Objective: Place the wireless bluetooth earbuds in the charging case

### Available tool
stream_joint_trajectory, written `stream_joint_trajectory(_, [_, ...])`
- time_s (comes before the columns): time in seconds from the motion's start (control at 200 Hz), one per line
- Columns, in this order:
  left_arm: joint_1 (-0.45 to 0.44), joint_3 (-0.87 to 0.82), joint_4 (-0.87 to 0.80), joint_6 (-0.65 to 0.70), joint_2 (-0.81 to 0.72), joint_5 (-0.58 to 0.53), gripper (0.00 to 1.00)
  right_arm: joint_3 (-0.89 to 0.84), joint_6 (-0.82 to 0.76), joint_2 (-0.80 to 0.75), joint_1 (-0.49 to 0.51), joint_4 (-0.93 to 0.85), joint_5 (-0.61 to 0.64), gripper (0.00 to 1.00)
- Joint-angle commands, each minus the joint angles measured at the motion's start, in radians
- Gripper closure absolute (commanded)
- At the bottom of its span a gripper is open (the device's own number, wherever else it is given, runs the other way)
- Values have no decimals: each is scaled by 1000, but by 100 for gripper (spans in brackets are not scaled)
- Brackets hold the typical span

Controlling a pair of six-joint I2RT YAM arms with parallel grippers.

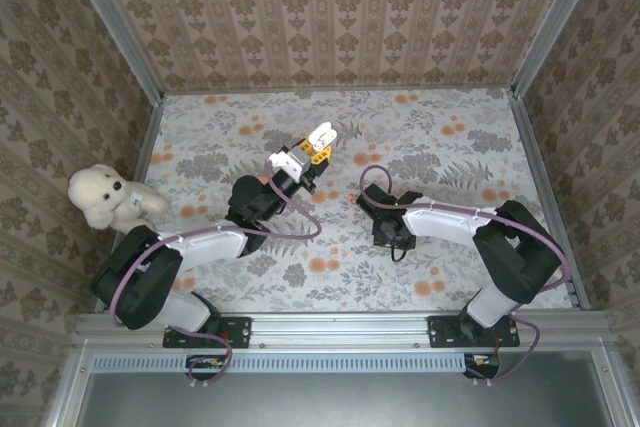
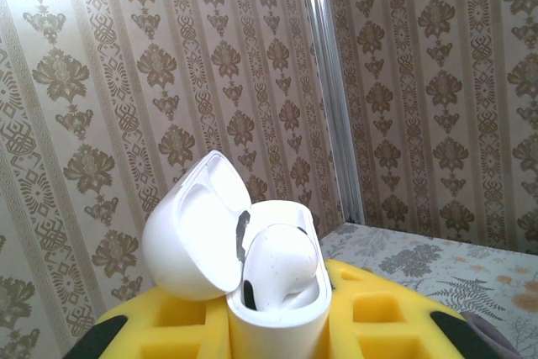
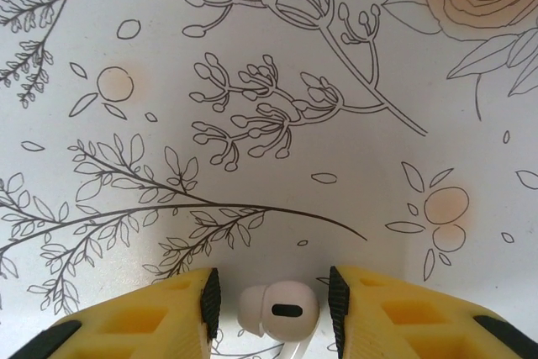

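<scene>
Wireless bluetooth earbud (image 3: 277, 308), the small glossy white one w/ a dark oval on its side, is lying loose on the cloth at the bottom centre of the right wrist view. That's the piece in play rn.

Big stuff first: a pale floral-print tabletop (image 1: 450, 147) takes up the middle of the top view, w/ brown damask wallpaper walls (image 1: 330, 17) around it. A cream plush teddy bear (image 1: 105, 195) sits at the left edge, well apart from the action, so ignore it.

Left gripper (image 1: 316, 152), yellow fingers, is just above centre in the top view, pinched tight on the white pebble-shaped charging case (image 2: 277, 317). In the left wrist view the case stands upright at bottom centre w/ its lid flipped open to the left. A second white earbud (image 2: 282, 262) is already seated inside. The dark gap on its left is prob the free slot, can't be sure tho.

Right gripper (image 3: 272, 290) points down at the table, right of centre in the top view. Its jaws are spread, one yellow finger on either side of the loose bud, w/ a slim gap on each side, so not touching it.

Step in hand imo: grabbing the last white bud, so about halfway for this case. Next move needs a gentle squeeze, bc the bud is tiny, round and slick and could squirt out sideways. Then lift it, carry it left to the case, line it up w/ the free slot and let go. The left arm has to keep the case mouth-up and steady.
</scene>
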Motion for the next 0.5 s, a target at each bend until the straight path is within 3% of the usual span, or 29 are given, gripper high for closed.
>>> stream_joint_trajectory(0.0, [6, 14, 46, 9, -13, -4, 100, -11, 11, 22, 5, -2, -4, 58])
stream_joint_trajectory(0.495, [6, 17, 48, 5, -12, -1, 100, -38, 3, 0, 5, -3, 18, 68])
